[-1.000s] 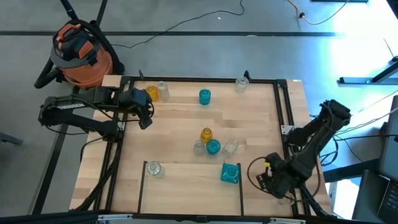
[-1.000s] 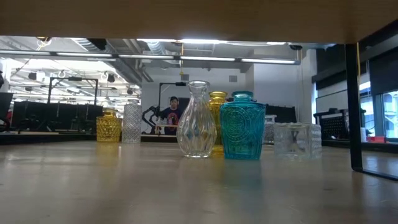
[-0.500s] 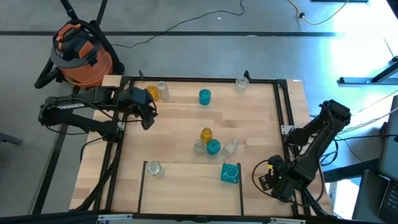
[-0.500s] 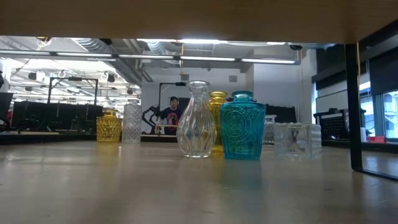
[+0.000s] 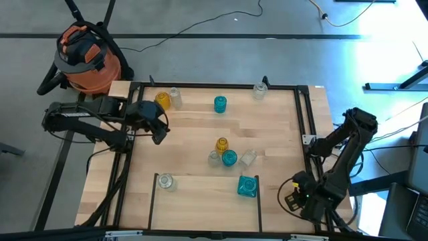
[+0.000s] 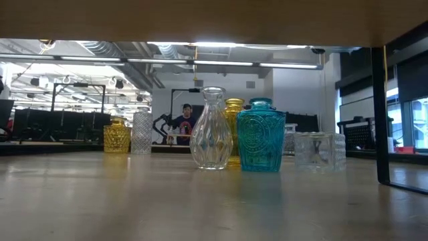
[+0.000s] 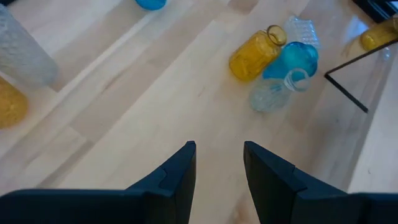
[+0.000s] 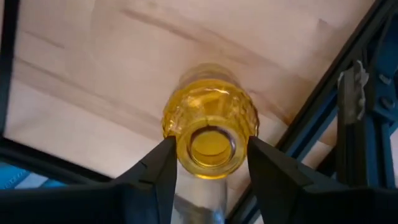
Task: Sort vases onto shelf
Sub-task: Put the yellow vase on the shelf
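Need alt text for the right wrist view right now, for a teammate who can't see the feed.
An amber glass vase, seen from above through its open mouth, sits between the right gripper's two dark fingers, which are part open around its mouth. Beneath it lies the pale wood worktop, with a black metal frame rail running alongside.

1. The worktop (image 5: 194,150) is pale wood, with thin dark lines that divide it into sections.
2. At the far edge stand an amber vase (image 5: 162,100), a clear vase (image 5: 175,98), a teal vase (image 5: 220,104) and another clear vase (image 5: 259,90).
3. Near the middle, a yellow vase (image 5: 221,144), a round teal vase (image 5: 229,158) and two clear vases (image 5: 248,157) stand close together.
4. In a near section stand a clear vase (image 5: 165,181) and a square teal vase (image 5: 247,186).
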Action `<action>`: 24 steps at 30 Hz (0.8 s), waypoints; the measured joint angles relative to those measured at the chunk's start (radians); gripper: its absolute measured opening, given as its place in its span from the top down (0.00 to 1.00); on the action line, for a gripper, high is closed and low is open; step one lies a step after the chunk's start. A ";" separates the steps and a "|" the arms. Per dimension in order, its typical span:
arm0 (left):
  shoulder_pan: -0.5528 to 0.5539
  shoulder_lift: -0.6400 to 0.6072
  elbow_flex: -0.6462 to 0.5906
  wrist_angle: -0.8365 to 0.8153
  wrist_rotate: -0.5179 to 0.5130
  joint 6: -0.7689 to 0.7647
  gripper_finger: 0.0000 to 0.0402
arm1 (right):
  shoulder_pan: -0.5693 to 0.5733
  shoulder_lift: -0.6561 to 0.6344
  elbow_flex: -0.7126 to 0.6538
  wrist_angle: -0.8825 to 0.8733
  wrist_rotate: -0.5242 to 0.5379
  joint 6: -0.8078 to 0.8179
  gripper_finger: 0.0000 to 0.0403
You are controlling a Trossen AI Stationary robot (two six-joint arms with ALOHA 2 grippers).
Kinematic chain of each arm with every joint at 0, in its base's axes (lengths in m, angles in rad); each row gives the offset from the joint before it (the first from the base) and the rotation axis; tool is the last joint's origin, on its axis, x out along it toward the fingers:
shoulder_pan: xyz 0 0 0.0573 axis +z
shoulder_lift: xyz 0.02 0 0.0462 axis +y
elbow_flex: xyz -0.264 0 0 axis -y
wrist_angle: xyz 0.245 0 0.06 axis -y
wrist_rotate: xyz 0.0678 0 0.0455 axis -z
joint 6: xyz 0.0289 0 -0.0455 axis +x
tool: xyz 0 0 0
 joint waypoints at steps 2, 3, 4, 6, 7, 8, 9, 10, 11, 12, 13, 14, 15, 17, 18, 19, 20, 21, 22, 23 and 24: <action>-0.018 0.000 0.000 0.000 -0.005 -0.020 0.68 | 0.014 0.000 0.000 0.011 -0.001 0.000 0.60; -0.025 0.000 0.000 0.000 -0.006 -0.027 0.68 | 0.020 0.000 0.000 0.017 0.000 0.000 0.60; -0.031 0.000 0.000 0.000 -0.006 -0.039 0.68 | 0.025 0.000 0.000 0.020 0.005 0.001 0.60; -0.044 0.000 0.000 0.000 -0.010 -0.058 0.68 | 0.032 0.000 0.000 0.019 0.020 0.001 0.60; -0.049 0.000 0.000 0.000 -0.015 -0.071 0.68 | 0.032 0.000 0.000 0.018 0.026 0.000 0.60; -0.054 0.000 0.000 0.000 -0.022 -0.079 0.68 | 0.031 0.000 0.000 0.017 0.032 -0.002 0.60; -0.061 0.000 0.000 0.000 -0.026 -0.093 0.68 | 0.030 0.000 0.000 0.015 0.042 -0.005 0.60; -0.067 0.000 0.000 0.000 -0.029 -0.101 0.68 | 0.030 0.000 0.000 0.014 0.057 -0.006 0.61; -0.073 0.000 0.000 0.000 -0.030 -0.112 0.68 | 0.029 0.000 0.000 0.015 0.070 -0.007 0.62; -0.080 0.000 0.000 0.000 -0.030 -0.123 0.68 | 0.029 0.000 0.000 0.016 0.077 -0.008 0.63; -0.085 0.000 0.000 0.000 -0.030 -0.129 0.68 | 0.029 0.000 0.001 0.017 0.079 -0.011 0.66; -0.092 0.000 0.000 0.000 -0.030 -0.140 0.68 | 0.029 0.000 0.001 0.019 0.079 -0.015 0.68; -0.099 0.000 0.000 0.000 -0.030 -0.150 0.68 | 0.029 0.000 0.001 0.021 0.079 -0.019 0.71; -0.112 0.000 0.000 0.000 -0.031 -0.167 0.68 | 0.029 0.000 0.003 0.028 0.080 -0.023 0.78; -0.119 0.000 0.000 0.000 -0.031 -0.175 0.68 | 0.029 0.000 0.003 0.028 0.081 -0.023 0.81; -0.125 0.000 0.000 0.000 -0.032 -0.178 0.68 | 0.029 0.000 0.004 0.029 0.081 -0.023 0.83; -0.131 0.000 0.000 0.000 -0.032 -0.181 0.68 | 0.029 -0.002 0.004 0.030 0.081 -0.027 0.85; -0.136 0.000 0.000 0.000 -0.033 -0.189 0.68 | 0.029 -0.002 0.006 0.033 0.089 -0.031 0.85; -0.142 0.000 0.000 0.000 -0.033 -0.198 0.68 | 0.029 -0.004 0.007 0.038 0.092 -0.039 0.87; -0.147 0.000 0.000 0.000 -0.034 -0.202 0.68 | 0.029 -0.002 0.003 0.025 0.080 -0.037 0.89; -0.152 0.000 0.000 0.000 -0.036 -0.202 0.68 | 0.027 0.002 -0.002 0.010 0.078 -0.039 0.90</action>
